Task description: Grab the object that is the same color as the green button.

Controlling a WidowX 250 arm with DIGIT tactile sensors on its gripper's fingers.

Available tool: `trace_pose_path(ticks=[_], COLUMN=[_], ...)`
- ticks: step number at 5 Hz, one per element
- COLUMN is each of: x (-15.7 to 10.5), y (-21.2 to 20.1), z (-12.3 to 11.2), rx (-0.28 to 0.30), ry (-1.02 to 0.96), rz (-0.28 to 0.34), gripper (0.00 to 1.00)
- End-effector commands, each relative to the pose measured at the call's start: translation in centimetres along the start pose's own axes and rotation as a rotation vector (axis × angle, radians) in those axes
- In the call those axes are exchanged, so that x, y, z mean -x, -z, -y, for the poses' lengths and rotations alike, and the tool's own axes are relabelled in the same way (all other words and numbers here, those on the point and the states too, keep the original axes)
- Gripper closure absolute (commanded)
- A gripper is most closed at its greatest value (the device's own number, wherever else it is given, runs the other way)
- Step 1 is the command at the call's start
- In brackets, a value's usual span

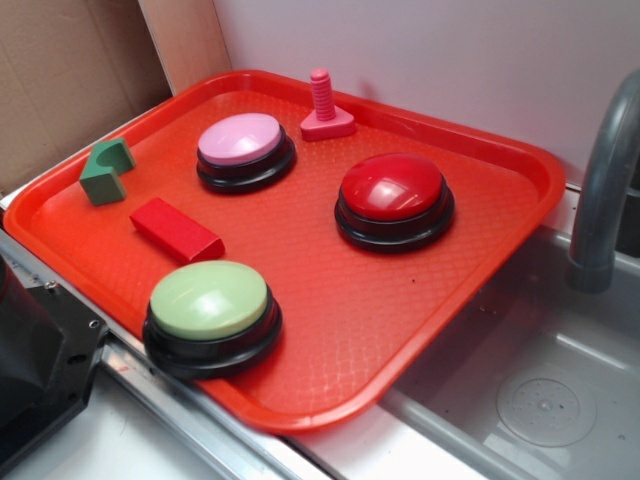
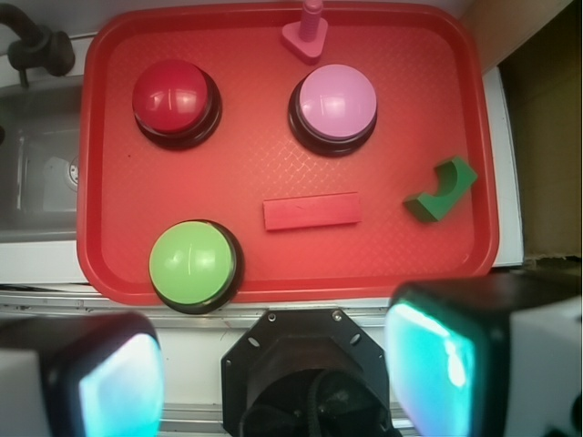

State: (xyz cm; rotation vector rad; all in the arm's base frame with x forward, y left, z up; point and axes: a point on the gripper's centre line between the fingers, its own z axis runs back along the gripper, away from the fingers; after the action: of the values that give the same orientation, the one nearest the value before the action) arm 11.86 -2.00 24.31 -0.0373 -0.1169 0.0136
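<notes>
Read from the left of the wrist view, the red button [image 2: 175, 100] is met first, then the green button [image 2: 191, 264] at the near edge of the tray [image 2: 100, 164], the red block [image 2: 311, 211], the pink button [image 2: 335, 105] with the pink bolt [image 2: 308, 35] behind it, and last the green block [image 2: 441, 189] near the right rim. The gripper [image 2: 273, 369] is held back over the tray's near edge, its pads spread wide and nothing gripped, so the approach is judged not yet begun. Travel rightward and forward, then a descent, is called for. The block's long axis is seen to run diagonally across the tray. Its notch is turned up and toward the pink button, so a grasp across the flat sides is judged best.
</notes>
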Motion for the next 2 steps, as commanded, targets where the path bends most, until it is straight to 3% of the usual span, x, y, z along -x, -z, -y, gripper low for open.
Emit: trace_pose_path(ticks=[1, 2], x=[0.0, -4.5], y=[0.0, 4.8], z=[0.0, -5.1], rx=[0.0, -0.129], ry=[0.0, -0.236], rz=[0.0, -0.066], gripper=[0.0, 0.0])
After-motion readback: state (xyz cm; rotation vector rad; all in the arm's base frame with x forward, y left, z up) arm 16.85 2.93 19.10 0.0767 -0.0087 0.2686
